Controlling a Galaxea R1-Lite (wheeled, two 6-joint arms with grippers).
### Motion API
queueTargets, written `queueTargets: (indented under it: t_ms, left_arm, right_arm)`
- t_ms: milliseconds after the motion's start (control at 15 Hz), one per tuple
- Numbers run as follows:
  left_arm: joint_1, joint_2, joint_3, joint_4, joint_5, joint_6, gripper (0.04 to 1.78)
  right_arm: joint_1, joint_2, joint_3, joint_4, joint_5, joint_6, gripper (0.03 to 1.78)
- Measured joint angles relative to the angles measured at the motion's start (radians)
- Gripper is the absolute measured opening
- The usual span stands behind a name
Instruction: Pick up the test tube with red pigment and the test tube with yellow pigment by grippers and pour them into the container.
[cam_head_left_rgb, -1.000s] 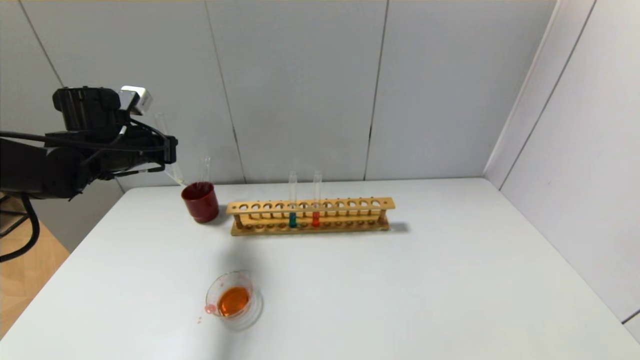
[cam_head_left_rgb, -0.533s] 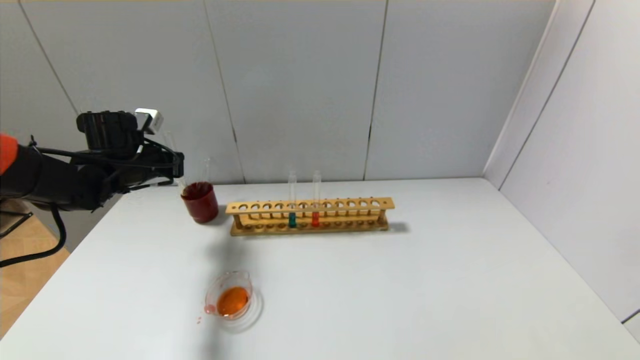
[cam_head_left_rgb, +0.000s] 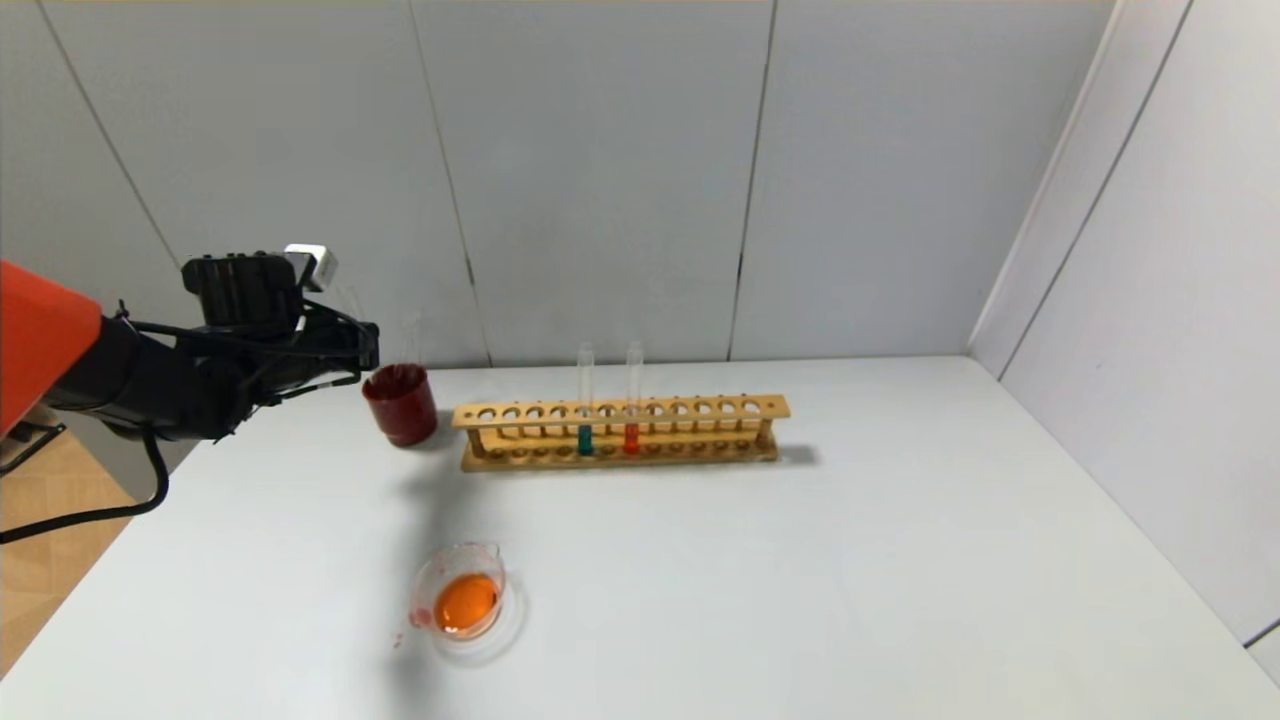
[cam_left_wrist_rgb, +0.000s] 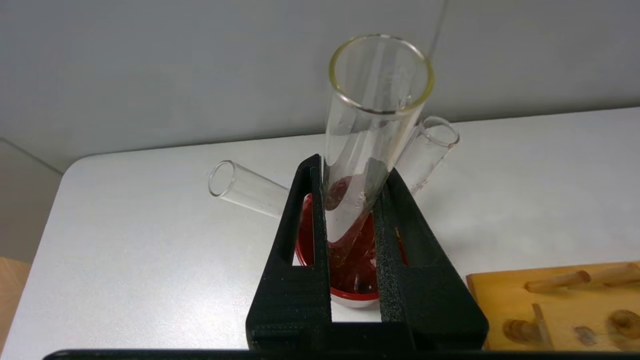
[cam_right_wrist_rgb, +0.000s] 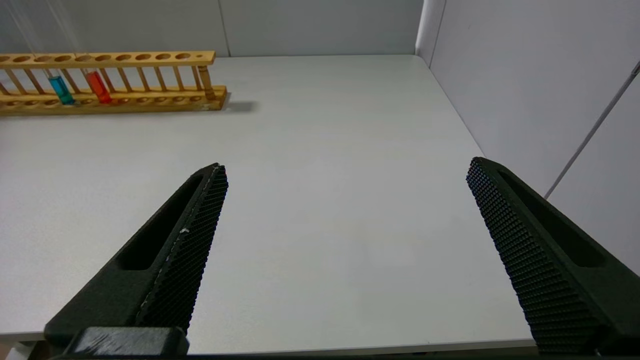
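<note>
Gripping one empty tube (cam_left_wrist_rgb: 372, 135), the left claw (cam_left_wrist_rgb: 350, 200) hovers over the red cup (cam_head_left_rgb: 401, 403) holding two more; right claw (cam_right_wrist_rgb: 345, 240) gapes.

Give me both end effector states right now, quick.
Left end effector: closed on an empty test tube, over the dark red cup.
Right end effector: open, holding nothing, above the table.

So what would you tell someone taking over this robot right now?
Left gripper: jaws shut on an empty test tube, its lower end in the dark red cup beside two other empty tubes.
Right gripper: jaws open, empty, above the table.
Container: holds orange liquid.
Rack: red tube and teal tube, both filled.
Left: release the held tube. No yellow tube is in sight, so pouring looks done.
</note>
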Motion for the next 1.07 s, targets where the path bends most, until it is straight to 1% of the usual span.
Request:
queueTargets:
  t_ms: [133, 267, 400, 533, 733, 800, 933, 1067]
  left_arm:
    - [-0.001, 0.01, 0.007, -0.002, -0.022, 0.0, 0.3]
    - [0.001, 0.013, 0.018, -0.009, -0.04, 0.001, 0.35]
    - [0.0, 0.013, 0.03, -0.025, -0.041, 0.003, 0.5]
    - [0.001, 0.01, 0.042, -0.043, -0.041, 0.008, 0.75]
    - [-0.001, -0.011, 0.054, -0.058, -0.042, 0.011, 1.28]
    - [-0.001, -0.026, 0.056, -0.057, -0.041, 0.01, 1.42]
    - [-0.003, -0.072, 0.059, -0.048, -0.041, 0.008, 1.62]
    - [-0.003, -0.148, 0.078, -0.027, -0.04, 0.007, 1.72]
  right_arm:
    - [0.0, 0.0, 0.0, 0.0, 0.0, 0.0, 1.75]
    - [0.0, 0.0, 0.0, 0.0, 0.0, 0.0, 1.75]
    - [0.0, 0.0, 0.0, 0.0, 0.0, 0.0, 1.75]
    - [0.0, 0.0, 0.0, 0.0, 0.0, 0.0, 1.75]
    - [0.0, 0.0, 0.0, 0.0, 0.0, 0.0, 1.75]
    - [0.0, 0.0, 0.0, 0.0, 0.0, 0.0, 1.75]
    - [0.0, 0.0, 0.0, 0.0, 0.0, 0.001, 1.75]
    - [0.0, 0.0, 0.0, 0.0, 0.0, 0.0, 1.75]
